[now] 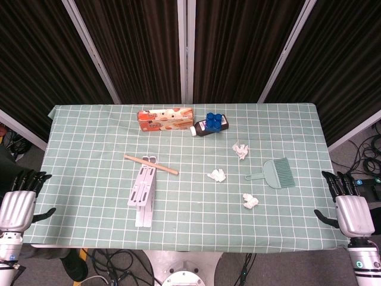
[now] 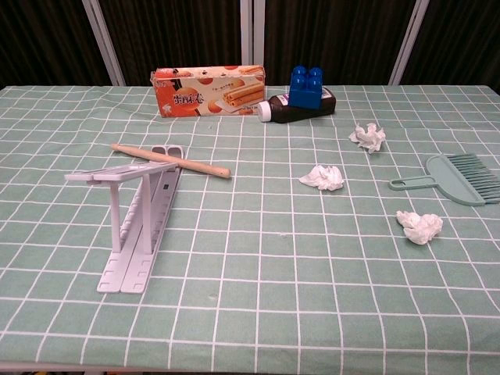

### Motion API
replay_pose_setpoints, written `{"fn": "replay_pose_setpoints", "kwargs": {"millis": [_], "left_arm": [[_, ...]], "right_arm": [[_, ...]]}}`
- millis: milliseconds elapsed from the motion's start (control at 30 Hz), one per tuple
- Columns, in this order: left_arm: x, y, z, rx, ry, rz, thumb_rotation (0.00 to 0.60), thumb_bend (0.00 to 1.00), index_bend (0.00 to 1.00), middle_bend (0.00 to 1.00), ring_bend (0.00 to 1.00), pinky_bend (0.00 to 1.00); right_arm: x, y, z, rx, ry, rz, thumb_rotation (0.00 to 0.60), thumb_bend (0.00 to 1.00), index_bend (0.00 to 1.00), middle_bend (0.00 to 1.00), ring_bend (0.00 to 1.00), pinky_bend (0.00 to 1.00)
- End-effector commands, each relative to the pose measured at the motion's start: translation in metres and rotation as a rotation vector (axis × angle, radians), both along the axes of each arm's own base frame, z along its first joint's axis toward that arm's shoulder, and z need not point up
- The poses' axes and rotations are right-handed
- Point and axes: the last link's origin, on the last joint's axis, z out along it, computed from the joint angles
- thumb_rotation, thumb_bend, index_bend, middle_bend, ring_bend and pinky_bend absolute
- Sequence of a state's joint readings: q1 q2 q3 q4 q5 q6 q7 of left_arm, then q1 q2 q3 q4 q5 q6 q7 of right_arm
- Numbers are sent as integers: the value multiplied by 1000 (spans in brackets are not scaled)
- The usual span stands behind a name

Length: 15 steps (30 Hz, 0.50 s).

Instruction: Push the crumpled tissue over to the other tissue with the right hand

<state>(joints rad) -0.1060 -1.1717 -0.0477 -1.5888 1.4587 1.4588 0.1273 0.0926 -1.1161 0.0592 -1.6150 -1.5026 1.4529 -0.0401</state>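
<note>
Three crumpled white tissues lie right of the table's centre: a far tissue (image 1: pixel 240 150) (image 2: pixel 368 136), a middle tissue (image 1: pixel 216 175) (image 2: pixel 323 177) and a near tissue (image 1: pixel 250 201) (image 2: pixel 419 226). My right hand (image 1: pixel 350 210) hangs off the table's right front corner, fingers apart, holding nothing, well clear of all tissues. My left hand (image 1: pixel 19 202) rests off the left front corner, also open. The chest view shows neither hand.
A green dustpan brush (image 1: pixel 275 173) (image 2: pixel 455 180) lies right of the tissues. A white folding rack (image 1: pixel 143 195) (image 2: pixel 137 223) with a wooden stick (image 1: pixel 150 164) stands centre-left. A biscuit box (image 1: pixel 165 120), dark bottle (image 1: pixel 209 127) and blue brick (image 2: pixel 306 86) sit at the back.
</note>
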Motion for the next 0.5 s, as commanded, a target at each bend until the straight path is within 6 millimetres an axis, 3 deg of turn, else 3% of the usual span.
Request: {"fn": "replay_pose_setpoints", "kwargs": {"millis": [33,333,400,500], "left_arm": [[0,1,0,12,-1,-7,600,8,188,148,78,63],[3,0,0,27,-1,-24,600,7,188,148,78,63],[3,0,0,30,-4,-25,600,8,188,148,78,63],[3,-1,-2,28,-7,-26,600,8,188,148,78,63]], "right_arm": [[0,0,0,0,-1,4,600,76,0,114,0,32],[7,-4,-4,57,-17,53,600,115,0,156,0,37],[13,-13,-11,102,-10,81,600,122,10,200,0,46],[21,-33,-27,176,21,118,600,123,113,266,7,71]]}}
